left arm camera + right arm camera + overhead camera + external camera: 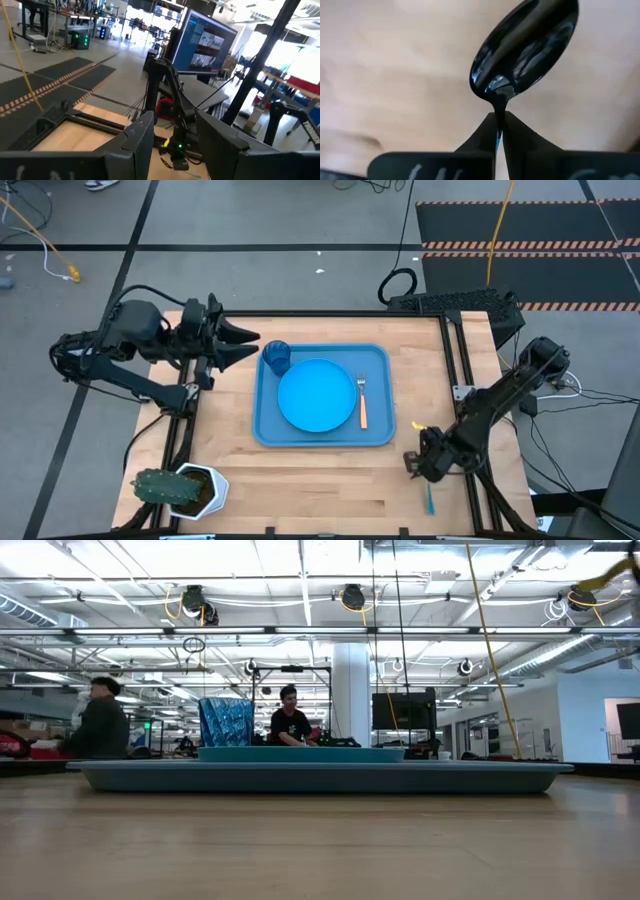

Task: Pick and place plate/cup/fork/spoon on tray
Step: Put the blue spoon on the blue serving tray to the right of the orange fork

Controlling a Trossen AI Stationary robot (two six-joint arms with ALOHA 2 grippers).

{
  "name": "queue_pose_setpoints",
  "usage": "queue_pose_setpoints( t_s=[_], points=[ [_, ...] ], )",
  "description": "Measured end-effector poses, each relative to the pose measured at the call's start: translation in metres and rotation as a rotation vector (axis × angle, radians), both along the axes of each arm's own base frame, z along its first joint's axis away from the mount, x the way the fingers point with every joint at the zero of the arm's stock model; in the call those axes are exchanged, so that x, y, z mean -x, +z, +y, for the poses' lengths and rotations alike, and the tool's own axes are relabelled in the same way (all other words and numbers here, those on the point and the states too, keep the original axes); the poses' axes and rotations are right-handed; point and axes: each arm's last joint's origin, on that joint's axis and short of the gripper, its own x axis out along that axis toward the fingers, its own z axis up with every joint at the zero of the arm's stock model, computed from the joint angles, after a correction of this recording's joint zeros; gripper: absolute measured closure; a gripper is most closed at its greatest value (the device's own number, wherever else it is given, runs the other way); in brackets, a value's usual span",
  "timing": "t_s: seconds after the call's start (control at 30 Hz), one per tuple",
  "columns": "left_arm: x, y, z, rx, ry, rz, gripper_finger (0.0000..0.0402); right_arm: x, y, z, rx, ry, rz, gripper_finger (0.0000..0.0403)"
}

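The right end effector [430, 463] is clamped on the spoon [525, 50] at the near right corner of the wooden surface [300, 490], its fingers pinched on the neck just below the dark bowl, the light-blue handle [430, 500] trailing toward the near edge. This looks like the last pickup of the task: one plate [317, 395], one cup [277, 358] and one fork [361, 401] already sit on the single blue tray [375, 435], the cup at its far left corner and the fork just right of the plate. The next move likely calls for a lift and a carry leftward to the tray, setting the spoon down on bare tray floor clear of the fork. The left end effector [245, 345] waits by the tray's far left corner, fingers apart and holding nothing. One potted cactus [170, 488] stands at the near left corner. Two people are visible in the room beyond.
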Motion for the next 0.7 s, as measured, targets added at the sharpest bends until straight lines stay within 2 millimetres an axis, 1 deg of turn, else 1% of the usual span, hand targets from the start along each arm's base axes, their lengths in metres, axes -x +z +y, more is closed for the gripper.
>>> queue_pose_setpoints(
  t_s=[0.1,0.4,0.7],
  points=[
    [0.0,-0.002,0.0,-0.013,0.0,0.022,0.0252,-0.011,0.005,-0.012,0.014,-0.039,-0.045,0.0402],
    [0.0,-0.006,0.0,-0.013,0.001,0.062,0.0252,-0.042,0.024,-0.046,0.107,-0.065,-0.133,0.0402],
    [0.001,-0.006,0.0,0.001,0.001,0.065,0.0252,-0.062,0.026,-0.08,0.185,-0.088,-0.222,0.0403]
  ],
)
